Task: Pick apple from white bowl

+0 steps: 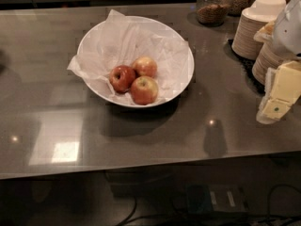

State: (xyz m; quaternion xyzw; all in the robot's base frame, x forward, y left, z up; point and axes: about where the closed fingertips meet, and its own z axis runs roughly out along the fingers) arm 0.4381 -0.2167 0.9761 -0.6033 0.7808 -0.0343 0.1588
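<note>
Robot's gripper hangs at the right edge of the view, over the grey counter and well apart from the white bowl. It is open. Three apples lie on tissue paper in the bowl's near half and seem to touch one another. Stacked paper bowls stand behind the gripper.

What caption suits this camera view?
Three apples sit in a tissue-lined white bowl on a counter; the end effector hovers at right.
</note>
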